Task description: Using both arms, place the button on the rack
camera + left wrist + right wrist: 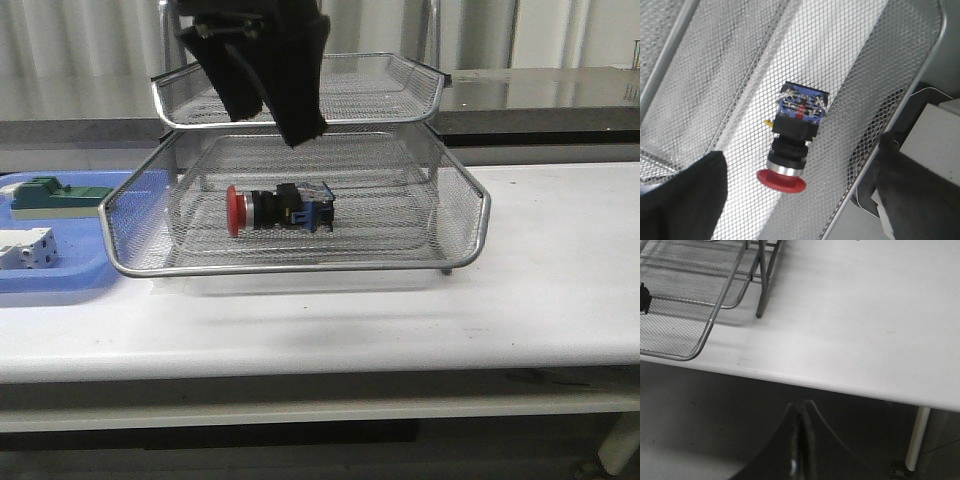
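My left gripper [268, 115] hangs above the lower tray of the rack [300, 268], its two dark fingers spread apart and holding nothing. My left wrist view shows this best: one finger [687, 200] on each side of the picture, with the button [792, 142] lying free on the mesh between and below them, touched by neither. The front view adds that the button lies on its side in the middle of the lower tray, red cap toward the blue tray [60, 265]. It has a red mushroom cap, a silver collar, a black body and a blue rear block. My right gripper [799, 440] appears only in its own wrist view, fingers pressed together and empty, beyond the edge of the white table [865, 315], well apart from the rack.
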Tool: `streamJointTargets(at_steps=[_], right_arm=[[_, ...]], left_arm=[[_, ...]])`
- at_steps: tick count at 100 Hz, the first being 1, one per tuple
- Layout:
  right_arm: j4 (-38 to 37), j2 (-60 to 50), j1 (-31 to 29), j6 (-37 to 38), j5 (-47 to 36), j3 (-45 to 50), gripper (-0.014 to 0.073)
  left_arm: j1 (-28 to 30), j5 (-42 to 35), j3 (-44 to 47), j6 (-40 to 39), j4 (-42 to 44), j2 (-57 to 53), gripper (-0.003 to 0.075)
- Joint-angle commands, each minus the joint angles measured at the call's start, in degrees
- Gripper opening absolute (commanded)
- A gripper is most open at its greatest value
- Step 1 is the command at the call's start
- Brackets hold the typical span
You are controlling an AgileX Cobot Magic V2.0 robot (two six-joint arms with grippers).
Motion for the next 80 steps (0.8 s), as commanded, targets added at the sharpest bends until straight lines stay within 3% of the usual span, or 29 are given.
streamJointTargets(at_steps=[1, 43, 80], right_arm=[[-0.2, 0.0, 0.1, -0.1, -3.2, -2.0, -0.0068], [-0.2, 0.0, 0.1, -0.1, -3.2, -2.0, -0.0068], [-0.2, 0.0, 0.1, -0.1, -3.2, -2.0, -0.0068]], left_arm=[[2.0, 2.1, -2.1, -1.4, -0.6, -5.6, 0.0547], [16.1, 2.1, -0.3, -4.8, -0.6, -17.2, 0.0538], [27.4, -2.4, 17.0, -5.6, -1.1, -31.6, 0.0538]])
